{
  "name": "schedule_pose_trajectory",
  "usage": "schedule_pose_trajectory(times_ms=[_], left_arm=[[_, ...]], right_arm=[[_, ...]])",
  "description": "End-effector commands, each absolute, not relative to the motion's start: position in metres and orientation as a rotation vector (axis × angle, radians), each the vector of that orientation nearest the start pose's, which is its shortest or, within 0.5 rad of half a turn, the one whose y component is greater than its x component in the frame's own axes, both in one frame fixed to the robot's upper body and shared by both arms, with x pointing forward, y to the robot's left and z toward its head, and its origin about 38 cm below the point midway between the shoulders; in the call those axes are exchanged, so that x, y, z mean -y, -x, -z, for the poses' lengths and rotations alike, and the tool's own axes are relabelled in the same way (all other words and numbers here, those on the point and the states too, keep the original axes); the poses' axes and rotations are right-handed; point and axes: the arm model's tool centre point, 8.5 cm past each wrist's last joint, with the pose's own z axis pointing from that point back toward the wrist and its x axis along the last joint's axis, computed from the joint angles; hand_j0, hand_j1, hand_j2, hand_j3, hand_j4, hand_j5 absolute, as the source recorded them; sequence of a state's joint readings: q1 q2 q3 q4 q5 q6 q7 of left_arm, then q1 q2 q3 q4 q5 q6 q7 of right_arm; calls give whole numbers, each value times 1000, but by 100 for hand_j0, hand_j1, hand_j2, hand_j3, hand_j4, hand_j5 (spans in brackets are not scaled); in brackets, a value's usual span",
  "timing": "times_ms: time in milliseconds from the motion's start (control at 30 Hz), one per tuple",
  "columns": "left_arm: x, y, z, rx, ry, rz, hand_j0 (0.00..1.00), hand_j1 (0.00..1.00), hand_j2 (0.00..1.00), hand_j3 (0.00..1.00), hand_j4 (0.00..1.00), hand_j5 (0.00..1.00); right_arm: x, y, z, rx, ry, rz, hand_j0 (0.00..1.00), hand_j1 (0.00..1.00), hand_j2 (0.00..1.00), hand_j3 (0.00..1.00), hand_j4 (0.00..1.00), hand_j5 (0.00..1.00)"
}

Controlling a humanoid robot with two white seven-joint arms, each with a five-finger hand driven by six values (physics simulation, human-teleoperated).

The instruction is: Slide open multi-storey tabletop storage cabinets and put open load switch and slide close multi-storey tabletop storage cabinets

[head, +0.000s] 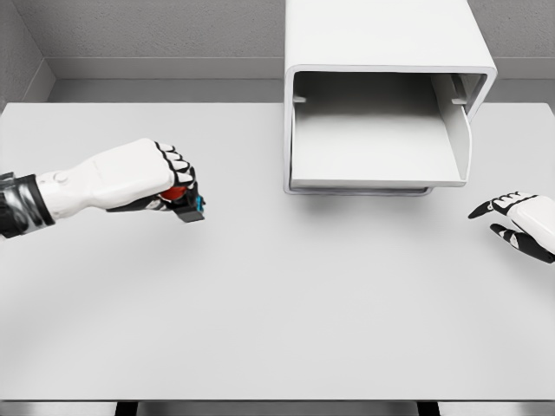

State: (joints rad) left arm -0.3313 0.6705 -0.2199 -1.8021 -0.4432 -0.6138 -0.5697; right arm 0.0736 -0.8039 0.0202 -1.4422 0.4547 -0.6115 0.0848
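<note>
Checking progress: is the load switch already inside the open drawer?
No, the left robot hand holds the load switch above the table, left of the drawer.

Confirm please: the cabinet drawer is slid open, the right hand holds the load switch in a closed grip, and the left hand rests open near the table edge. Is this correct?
Not quite: the hands are swapped. In the head view the left hand is the one closed on the load switch, and the right hand rests open near the table edge. The drawer of the cabinet is indeed slid open.
</note>
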Motion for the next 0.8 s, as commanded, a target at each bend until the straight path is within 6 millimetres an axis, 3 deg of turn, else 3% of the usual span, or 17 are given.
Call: schedule_pose_trajectory(times_ms=[0,767], left_arm=[[-256,-372,-247,-2339,592,-2625,37,37,37,37,37,37],[-222,-381,-269,-2460,561,-2430,37,37,37,37,37,37]], right_arm=[[433,-331,-134,1537,625,-1441,56,56,56,56,56,56],[436,-331,-132,1526,626,-1435,57,57,57,57,57,57]])
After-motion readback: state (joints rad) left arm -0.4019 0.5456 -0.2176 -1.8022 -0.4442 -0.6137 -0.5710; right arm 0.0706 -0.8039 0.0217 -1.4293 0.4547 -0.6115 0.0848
